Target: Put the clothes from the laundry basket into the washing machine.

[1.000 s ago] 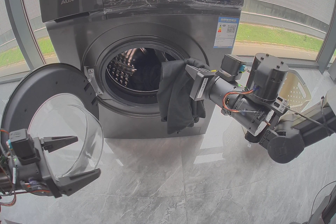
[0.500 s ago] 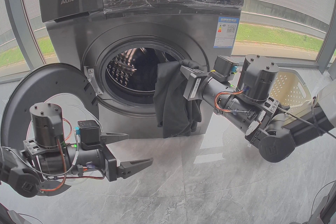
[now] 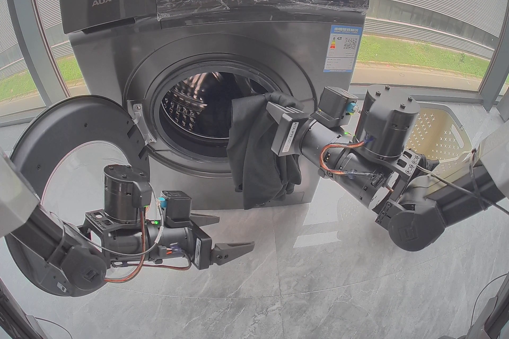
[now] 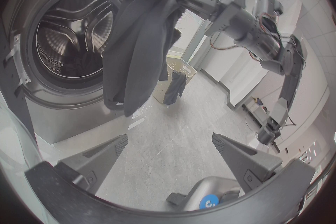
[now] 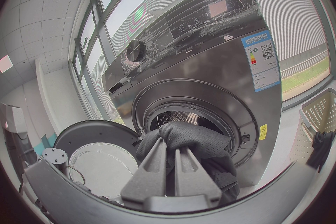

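Garment (image 3: 254, 154) hangs at frame centre, long axis vertical, top pinched tight in right end effector (image 3: 274, 109). Drum mouth (image 3: 201, 107) lies just left of that grip, cloth overlapping its right rim. Left end effector (image 3: 236, 234), spread and empty, sits lower left.

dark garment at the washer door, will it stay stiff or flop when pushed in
Probably floppy: the dark garment hangs in loose folds below the right hand, pinched only at its top. Likely light, since one small pinch carries it. Its low hem could catch on the rim of the washing machine.
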`<state>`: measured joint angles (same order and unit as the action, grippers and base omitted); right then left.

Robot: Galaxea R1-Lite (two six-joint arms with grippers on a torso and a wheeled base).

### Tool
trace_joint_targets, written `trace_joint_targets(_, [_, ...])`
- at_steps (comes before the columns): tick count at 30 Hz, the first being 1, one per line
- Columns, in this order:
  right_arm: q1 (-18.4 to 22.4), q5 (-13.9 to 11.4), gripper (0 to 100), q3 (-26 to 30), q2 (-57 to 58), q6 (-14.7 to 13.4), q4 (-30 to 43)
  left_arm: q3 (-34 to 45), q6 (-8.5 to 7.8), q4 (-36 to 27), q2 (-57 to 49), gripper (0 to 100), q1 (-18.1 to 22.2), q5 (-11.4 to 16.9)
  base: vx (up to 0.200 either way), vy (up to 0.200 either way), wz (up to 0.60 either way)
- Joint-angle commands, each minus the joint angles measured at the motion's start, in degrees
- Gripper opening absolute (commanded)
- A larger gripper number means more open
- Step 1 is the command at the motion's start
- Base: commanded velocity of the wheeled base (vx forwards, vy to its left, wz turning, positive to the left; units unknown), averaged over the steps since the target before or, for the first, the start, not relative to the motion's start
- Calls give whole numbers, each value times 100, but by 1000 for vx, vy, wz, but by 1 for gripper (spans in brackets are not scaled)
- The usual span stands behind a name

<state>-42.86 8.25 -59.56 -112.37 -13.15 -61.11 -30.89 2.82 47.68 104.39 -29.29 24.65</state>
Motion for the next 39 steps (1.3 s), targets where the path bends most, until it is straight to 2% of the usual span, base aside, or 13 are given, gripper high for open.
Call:
trace_joint_targets(1, [-82, 1, 0, 41, 14, -3, -6, -216, 263, 374, 583, 100, 11, 5, 0, 0, 0])
trace_joint_targets(3, [-82, 1, 0, 68, 31, -3, -6, -268, 325, 594, 776, 100, 11, 5, 0, 0, 0])
trace_joint_targets(9, [-91, 1, 0, 182, 49, -3, -15, -453, 325, 910, 1303, 100, 47, -4, 0, 0, 0])
trace_joint_targets(25, [-152, 1, 0, 235, 49, -12, -41, -1191, 298, 972, 2024, 100, 126, -83, 0, 0, 0])
trace_joint_targets(30, [-214, 1, 0, 358, 58, -3, -155, -1464, 298, 1174, 2305, 100, 178, -118, 0, 0, 0])
trace_joint_targets(39, [-214, 1, 0, 340, 49, -3, -164, -1428, 325, 1349, 2253, 100, 73, -22, 0, 0, 0])
